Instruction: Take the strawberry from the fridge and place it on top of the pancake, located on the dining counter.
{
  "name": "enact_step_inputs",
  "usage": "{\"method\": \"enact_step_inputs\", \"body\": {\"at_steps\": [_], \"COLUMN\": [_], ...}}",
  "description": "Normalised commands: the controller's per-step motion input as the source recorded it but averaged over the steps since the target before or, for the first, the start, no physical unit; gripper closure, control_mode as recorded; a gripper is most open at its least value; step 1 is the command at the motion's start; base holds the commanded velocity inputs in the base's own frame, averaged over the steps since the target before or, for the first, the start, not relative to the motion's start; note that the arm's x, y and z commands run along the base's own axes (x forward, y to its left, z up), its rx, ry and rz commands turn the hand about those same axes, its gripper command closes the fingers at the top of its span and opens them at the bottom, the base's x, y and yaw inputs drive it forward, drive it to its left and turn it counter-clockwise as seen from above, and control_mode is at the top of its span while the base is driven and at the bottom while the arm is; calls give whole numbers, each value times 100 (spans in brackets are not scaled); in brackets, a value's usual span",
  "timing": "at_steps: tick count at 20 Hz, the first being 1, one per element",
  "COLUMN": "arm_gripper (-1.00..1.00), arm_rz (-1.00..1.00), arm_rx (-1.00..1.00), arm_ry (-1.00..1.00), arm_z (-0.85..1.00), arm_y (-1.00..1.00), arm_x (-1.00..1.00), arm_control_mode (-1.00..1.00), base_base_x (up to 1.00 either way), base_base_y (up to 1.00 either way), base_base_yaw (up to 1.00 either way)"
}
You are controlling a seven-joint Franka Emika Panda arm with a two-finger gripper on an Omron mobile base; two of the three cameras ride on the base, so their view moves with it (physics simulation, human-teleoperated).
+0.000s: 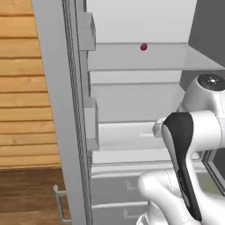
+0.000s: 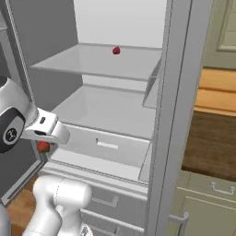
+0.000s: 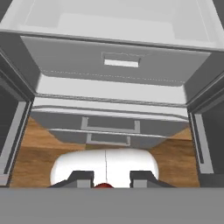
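Strawberry (image 3: 103, 185) sat pinched between claw (image 3: 105, 180) tips, apparently, at lower centre; another berry (image 1: 143, 46) lay on fridge (image 1: 132, 88) shelf.

I see a dark red strawberry (image 2: 43, 146); a light grey fridge (image 1: 132, 61); honey-brown planked wall (image 1: 22, 83) beside it.
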Motion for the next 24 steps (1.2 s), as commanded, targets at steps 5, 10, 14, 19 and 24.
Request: {"method": "enact_step_inputs", "body": {"at_steps": [5,10,14,19,24], "arm_gripper": [100,100,100,100,100], "arm_rz": [0,0,0,0,0], "arm_rx": [0,0,0,0,0], "arm_ry": [0,0,0,0,0], "arm_z": [0,0,0,0,0], "arm_y": [0,0,0,0,0], "arm_x": [0,0,0,0,0], "arm_control_mode": [100,100,100,100,100], "base_base_x": [-56,-69,-54,-38,-50], "base_base_y": [12,28,48,76,93], "base_base_yaw": [59,65,65,64,63]}}
